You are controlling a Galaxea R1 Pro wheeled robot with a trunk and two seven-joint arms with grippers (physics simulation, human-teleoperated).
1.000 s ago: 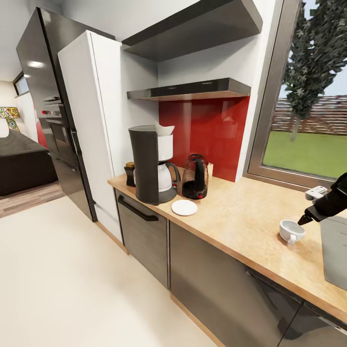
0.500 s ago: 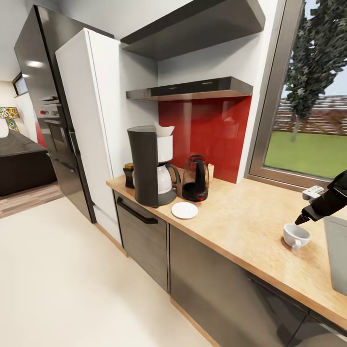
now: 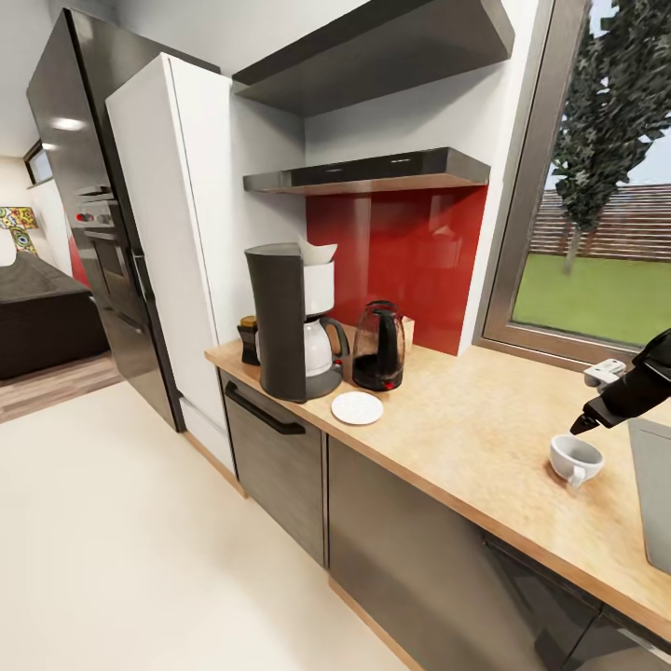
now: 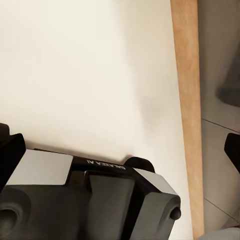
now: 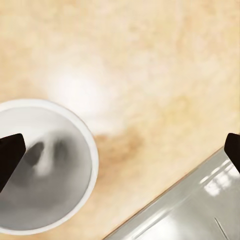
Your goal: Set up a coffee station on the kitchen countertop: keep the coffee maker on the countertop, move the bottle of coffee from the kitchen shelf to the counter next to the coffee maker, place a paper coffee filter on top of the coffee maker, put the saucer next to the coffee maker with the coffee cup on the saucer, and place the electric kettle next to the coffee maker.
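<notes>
The tall dark coffee maker (image 3: 287, 322) stands on the kitchen countertop (image 3: 466, 419) with the white paper coffee filter (image 3: 318, 250) on top. The bottle of coffee (image 3: 248, 338) is just left of it and the electric kettle (image 3: 378, 346) just right. The empty white saucer (image 3: 357, 407) lies in front of them. Far to the right sits the coffee cup (image 3: 575, 459), handle toward me. My right gripper (image 3: 585, 426) hovers just above its rim, open, the cup (image 5: 42, 172) lying under one fingertip (image 5: 10, 155). My left gripper (image 4: 121, 150) is open, low over the floor. The kitchen shelf (image 3: 373, 171) is bare.
A steel sink (image 3: 657, 485) is set into the counter right of the cup, its edge (image 5: 190, 200) close to my right gripper. A white tall cabinet (image 3: 177, 242) and black fridge (image 3: 84, 186) stand left. Grey cabinet fronts (image 3: 280, 447) and a wooden kickboard (image 4: 187, 110) run beside me.
The head view has shifted slightly. My right gripper stays just above the coffee cup, a touch closer over its rim. Nothing on the counter has moved.
</notes>
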